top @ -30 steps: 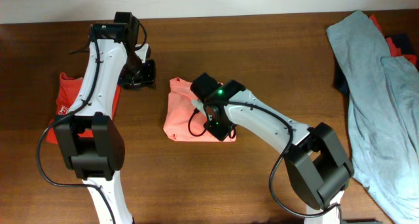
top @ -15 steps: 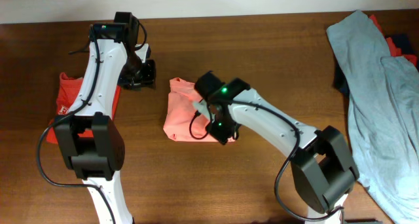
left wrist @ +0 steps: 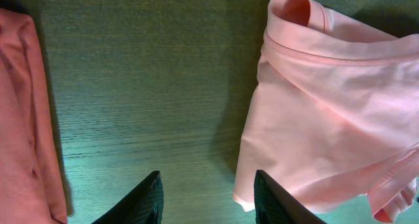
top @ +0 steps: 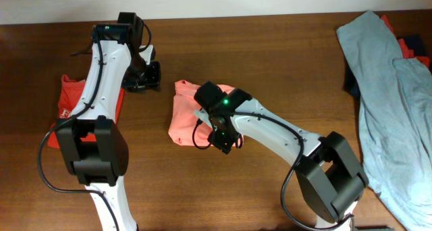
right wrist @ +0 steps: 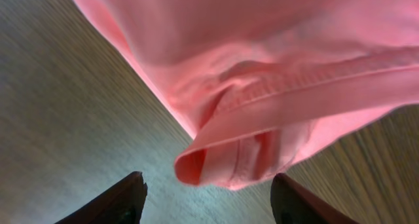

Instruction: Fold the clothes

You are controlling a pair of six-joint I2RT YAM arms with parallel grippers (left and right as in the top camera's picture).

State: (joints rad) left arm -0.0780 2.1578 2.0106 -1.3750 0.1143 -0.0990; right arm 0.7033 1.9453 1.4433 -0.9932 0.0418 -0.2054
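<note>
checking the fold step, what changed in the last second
The right arm stayed over the pink shirt and its jaws opened, letting the fabric go. The left arm, orange shirt and grey-blue shirts stayed put.

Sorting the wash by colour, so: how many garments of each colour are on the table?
Pink shirt: 1
Red-orange shirts: 2, one at left, one peeking out at right
Grey-blue shirts: 2, it seems, overlapping
Dark garment, mostly hidden: 1
Total: 6
</note>
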